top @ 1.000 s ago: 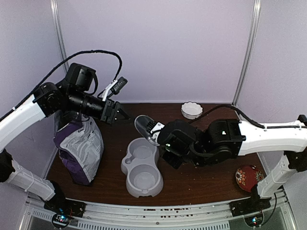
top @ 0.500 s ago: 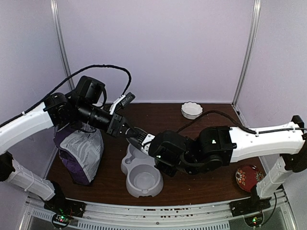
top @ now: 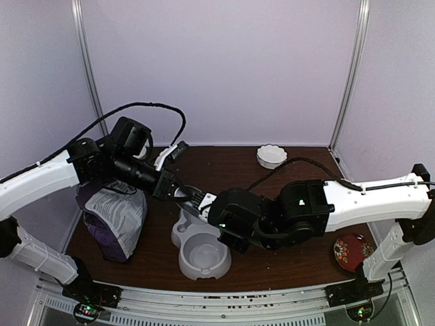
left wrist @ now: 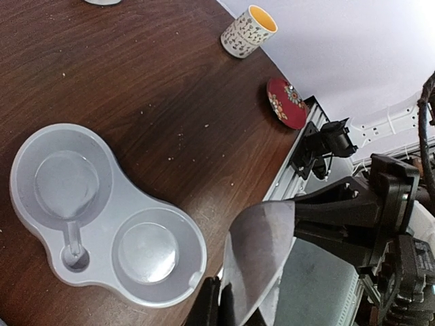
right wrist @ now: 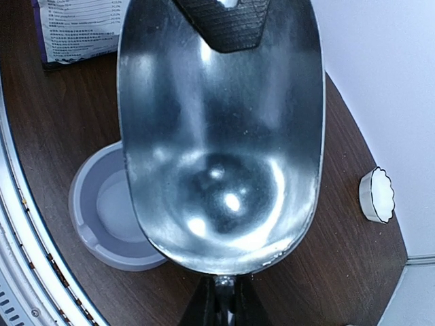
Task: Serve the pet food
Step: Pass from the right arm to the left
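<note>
The metal scoop [right wrist: 217, 136] is empty and hangs over the grey double bowl [top: 201, 250], whose two wells are empty too [left wrist: 102, 217]. My right gripper [right wrist: 224, 295] is shut on the scoop's handle [top: 207, 202]. My left gripper [top: 179, 192] pinches the scoop's front rim; its black pad [right wrist: 228, 20] lies inside the scoop, and the rim sits between its fingers [left wrist: 211, 305]. The purple pet food bag [top: 112, 216] stands at the left, behind the left arm. No kibble shows.
A small white fluted bowl [top: 272, 156] sits at the back. A red patterned plate [top: 352, 250] lies at the right front. A patterned cup with a yellow inside [left wrist: 249, 30] stands at the table's right side. Crumbs dot the brown table [left wrist: 170, 81].
My right arm carried the scoop left over the double bowl. My left arm swung right and down from above the bag and closed on the scoop's front rim.
</note>
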{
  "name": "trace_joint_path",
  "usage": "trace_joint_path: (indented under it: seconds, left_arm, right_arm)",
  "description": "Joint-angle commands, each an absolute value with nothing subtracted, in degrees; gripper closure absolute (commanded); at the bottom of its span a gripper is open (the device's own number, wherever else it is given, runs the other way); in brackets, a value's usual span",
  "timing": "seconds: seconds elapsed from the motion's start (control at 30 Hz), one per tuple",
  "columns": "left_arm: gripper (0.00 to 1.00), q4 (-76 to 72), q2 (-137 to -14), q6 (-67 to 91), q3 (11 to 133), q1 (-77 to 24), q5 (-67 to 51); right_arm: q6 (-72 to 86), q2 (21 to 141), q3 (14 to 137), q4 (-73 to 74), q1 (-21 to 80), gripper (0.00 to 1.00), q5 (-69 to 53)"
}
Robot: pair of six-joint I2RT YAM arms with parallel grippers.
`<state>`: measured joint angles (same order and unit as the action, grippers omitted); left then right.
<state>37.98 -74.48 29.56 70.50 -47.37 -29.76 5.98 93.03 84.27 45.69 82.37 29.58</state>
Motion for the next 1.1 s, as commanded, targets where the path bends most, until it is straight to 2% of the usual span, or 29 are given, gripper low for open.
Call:
trace_joint_path:
  seconds: [0.0,0.07,0.1,0.17,0.23,0.3,0.37,0.53,0.67,1.07]
  left_arm:
    - [1.00,33.9,-71.8,30.3,69.7,-48.4,-35.2]
    - [1.00,33.3,-70.8,30.5,68.7,-48.3,-35.1]
    - [1.00,33.1,-70.4,30.6,68.2,-48.3,-35.0]
    - [1.00,33.0,-69.6,30.6,67.4,-48.3,-34.4]
    - [1.00,32.9,-68.9,30.2,66.6,-48.3,-33.6]
    - [1.00,32.9,-68.4,29.5,66.1,-48.3,-32.8]
    - [1.00,33.0,-68.1,28.9,65.6,-48.3,-31.8]
    - [1.00,32.6,-67.9,27.6,65.7,-48.3,-29.7]
    - [1.00,31.8,-67.4,26.9,65.9,-48.3,-28.8]
    - [1.00,28.8,-64.0,26.9,65.1,-48.2,-26.1]
  right_arm:
    - [6.5,94.2,86.1,42.9,82.4,1.00,30.2]
    - [7.5,94.2,85.8,42.9,82.4,0.98,29.7]
    - [8.0,94.1,85.3,42.9,82.4,0.91,29.1]
    - [9.2,93.6,84.2,42.4,82.4,0.69,27.5]
    - [10.1,92.3,82.5,40.8,82.4,0.43,25.4]
    - [10.9,90.4,80.3,38.3,82.4,0.28,23.6]
    - [11.9,88.5,78.4,36.2,82.2,0.19,21.9]
    - [14.9,82.8,72.2,30.1,80.8,0.07,17.4]
    - [17.2,77.8,67.5,26.0,79.6,0.01,15.3]
    - [27.5,64.2,53.9,9.7,74.5,0.00,7.8]
